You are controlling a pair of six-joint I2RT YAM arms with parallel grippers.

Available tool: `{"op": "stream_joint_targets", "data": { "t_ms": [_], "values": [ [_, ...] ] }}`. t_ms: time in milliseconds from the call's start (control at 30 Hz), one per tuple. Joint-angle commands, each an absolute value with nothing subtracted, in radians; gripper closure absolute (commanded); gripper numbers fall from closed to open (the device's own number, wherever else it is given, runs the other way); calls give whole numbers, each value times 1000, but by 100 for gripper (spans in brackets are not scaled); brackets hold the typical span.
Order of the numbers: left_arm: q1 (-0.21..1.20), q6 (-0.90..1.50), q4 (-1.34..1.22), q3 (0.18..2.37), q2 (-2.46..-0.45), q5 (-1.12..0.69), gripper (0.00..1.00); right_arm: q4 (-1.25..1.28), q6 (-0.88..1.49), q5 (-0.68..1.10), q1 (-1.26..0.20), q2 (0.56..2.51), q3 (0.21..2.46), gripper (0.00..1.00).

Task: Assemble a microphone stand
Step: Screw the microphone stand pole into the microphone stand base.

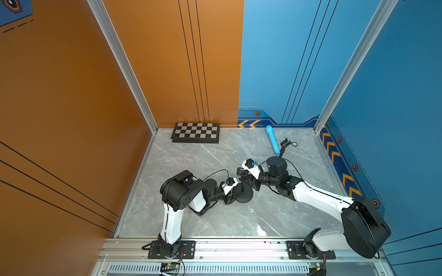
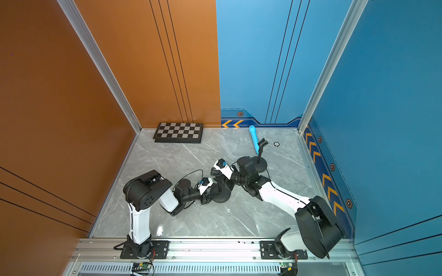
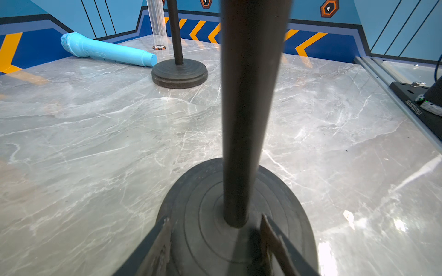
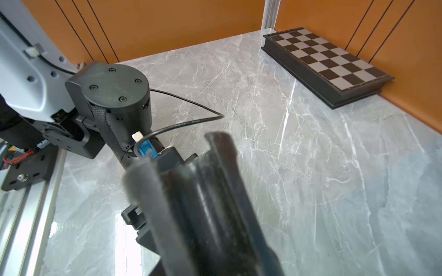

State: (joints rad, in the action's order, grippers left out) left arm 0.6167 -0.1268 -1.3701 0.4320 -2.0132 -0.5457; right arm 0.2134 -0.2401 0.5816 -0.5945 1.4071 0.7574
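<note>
R gripper is part open, closing on the dark clip at the top of the pole, which stands in the round base on the table. L gripper sits approx. half open astride the pole's foot; can't tell if it pinches the base. Keep the pole vertical and twist the clip to screw it on.

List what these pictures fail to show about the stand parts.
- Pole top: cut by the left wrist view's edge; the right gripper covers it in both top views.
- Dark part in the right wrist view: blurred, too near the lens.
- Far stand's base: partly behind the right arm in both top views.
- Small disc: print too small.
</note>
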Motion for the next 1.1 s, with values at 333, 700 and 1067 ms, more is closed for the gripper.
{"op": "stream_joint_targets", "data": {
  "t_ms": [333, 700, 1067],
  "values": [
    [630, -155, -1207, 399, -2057, -505, 39, 516, -36, -154, -790, 1332, 559, 100],
    [631, -146, -1207, 402, -2062, -511, 39, 637, 182, -767, -989, 1437, 525, 100],
    [630, -149, -1207, 396, -2055, -508, 39, 539, -63, 99, -842, 1281, 499, 43]
  ]
}}
